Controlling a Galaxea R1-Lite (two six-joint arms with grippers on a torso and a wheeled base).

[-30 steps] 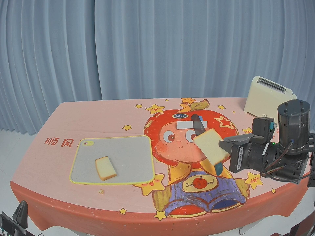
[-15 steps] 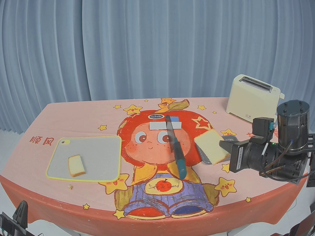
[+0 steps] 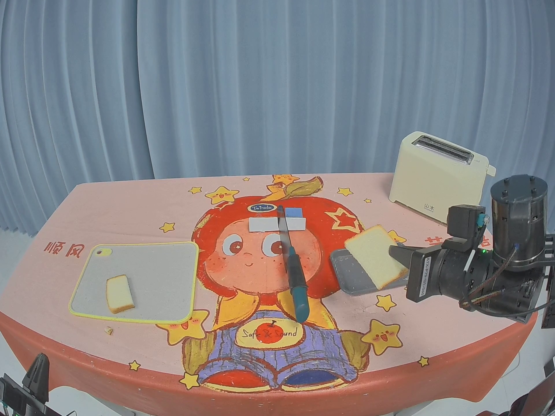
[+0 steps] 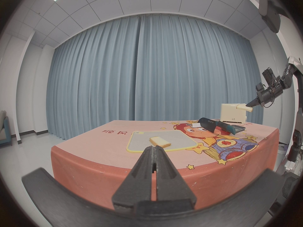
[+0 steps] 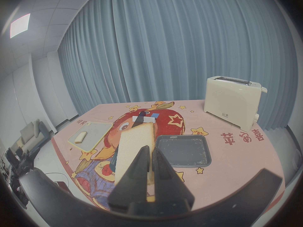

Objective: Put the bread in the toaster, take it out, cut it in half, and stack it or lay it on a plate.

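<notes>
The right fingers (image 5: 137, 171) are clamped on the right edge of the slice of bread (image 3: 374, 255), which stands clear of the surface at the right of the head view, above the right part of the dark tray (image 3: 347, 273); the toaster (image 3: 436, 174) sits up and to the right of the slice, near but apart, its slot (image 3: 442, 148) running long from upper left to lower right. We judge the slice's broad face must be turned to line up with that slot before it goes in. The right arm is plainly the nearer; the left fingers (image 4: 145, 164) are pressed together on nothing, well apart from the toaster. Since the earlier frames the whole head view has slid leftward, so the camera has turned; the slice keeps its place in the frame, yet it hung over the knife (image 3: 295, 273) at first and hangs over the tray now, closer to the toaster.
</notes>
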